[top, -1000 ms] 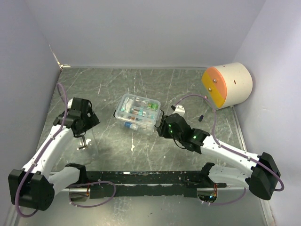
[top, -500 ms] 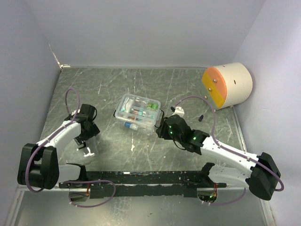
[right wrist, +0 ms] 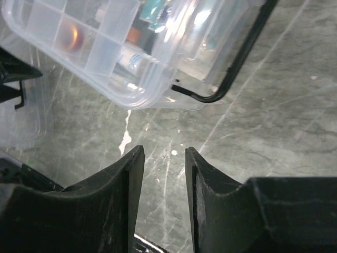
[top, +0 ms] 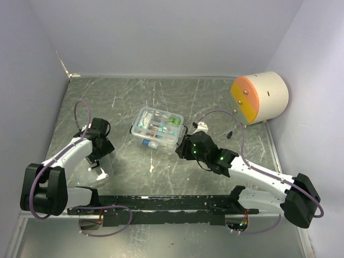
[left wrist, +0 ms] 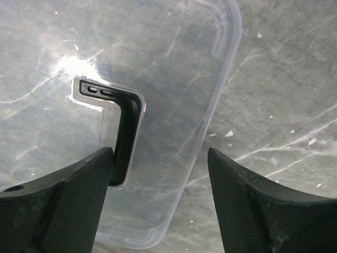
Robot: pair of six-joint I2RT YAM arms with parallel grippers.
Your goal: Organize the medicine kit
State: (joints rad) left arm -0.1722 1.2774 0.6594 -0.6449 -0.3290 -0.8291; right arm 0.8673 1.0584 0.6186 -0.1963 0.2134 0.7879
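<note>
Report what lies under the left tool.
The clear lid lies flat on the table, black handle attached. One finger of the open left tool hides the handle's other end and a lid corner.

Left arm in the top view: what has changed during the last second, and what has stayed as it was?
The left arm lowered its gripper toward the table. The left gripper now hangs open over the clear lid, which lies flat on the table, ungripped. The right gripper edged slightly toward the medicine kit. The kit and the cream-and-orange cylinder stayed put.
</note>
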